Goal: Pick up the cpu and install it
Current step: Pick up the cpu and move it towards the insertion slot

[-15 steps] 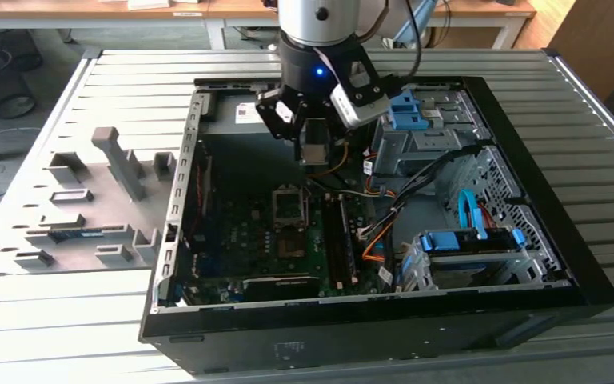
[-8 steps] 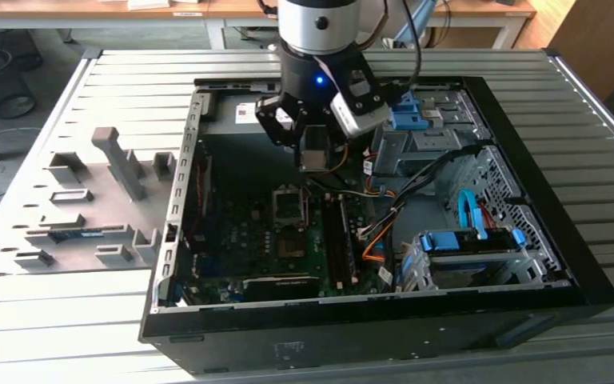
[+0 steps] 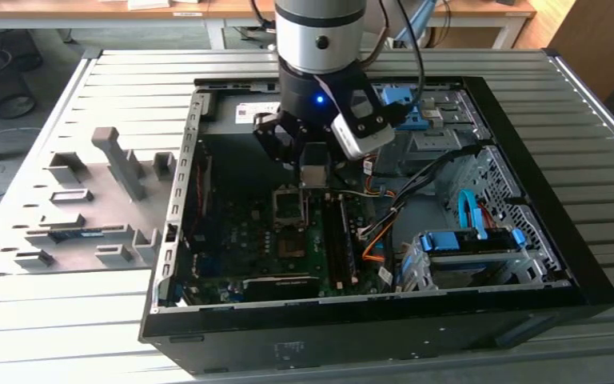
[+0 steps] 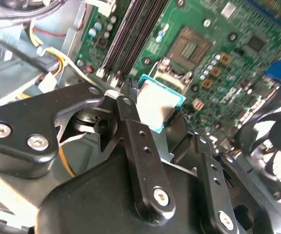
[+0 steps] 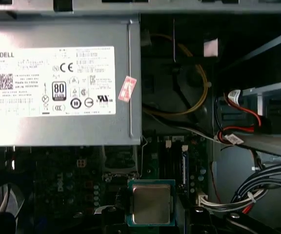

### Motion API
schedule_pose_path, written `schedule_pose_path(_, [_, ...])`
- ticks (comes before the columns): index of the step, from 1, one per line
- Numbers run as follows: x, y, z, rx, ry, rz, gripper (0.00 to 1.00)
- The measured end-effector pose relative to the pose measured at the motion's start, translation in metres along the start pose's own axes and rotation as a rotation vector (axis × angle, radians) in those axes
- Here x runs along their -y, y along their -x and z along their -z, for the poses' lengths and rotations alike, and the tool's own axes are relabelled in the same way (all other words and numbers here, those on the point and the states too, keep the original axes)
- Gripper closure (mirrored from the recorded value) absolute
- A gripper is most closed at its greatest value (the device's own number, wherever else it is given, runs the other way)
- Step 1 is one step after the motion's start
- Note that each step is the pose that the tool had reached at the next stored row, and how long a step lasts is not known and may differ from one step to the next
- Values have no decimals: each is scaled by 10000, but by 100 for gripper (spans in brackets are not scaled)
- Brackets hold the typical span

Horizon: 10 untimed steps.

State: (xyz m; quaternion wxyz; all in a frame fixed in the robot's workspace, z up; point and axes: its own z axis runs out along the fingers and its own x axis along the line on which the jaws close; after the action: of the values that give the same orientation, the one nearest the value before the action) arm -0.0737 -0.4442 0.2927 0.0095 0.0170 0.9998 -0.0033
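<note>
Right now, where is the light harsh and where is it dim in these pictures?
Second wrist view: glare whitens the cpu held in the gripper. First wrist view: the power supply is bright, the board beside it dark. Exterior view: the inside of the case lies in shadow.

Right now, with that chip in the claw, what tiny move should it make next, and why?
Probably a short slide across toward the open socket before any lowering: the claw grips the cpu, and in the second wrist view the socket lies off to one side of it, uncovered.

Slatted table (image 3: 125,76) bearing computer case (image 3: 339,336), parts tray (image 3: 115,208)
</note>
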Motion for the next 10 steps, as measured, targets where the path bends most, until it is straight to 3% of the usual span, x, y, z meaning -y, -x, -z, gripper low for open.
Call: schedule_pose_path(10, [218, -6, -39, 2, -69, 2, 53])
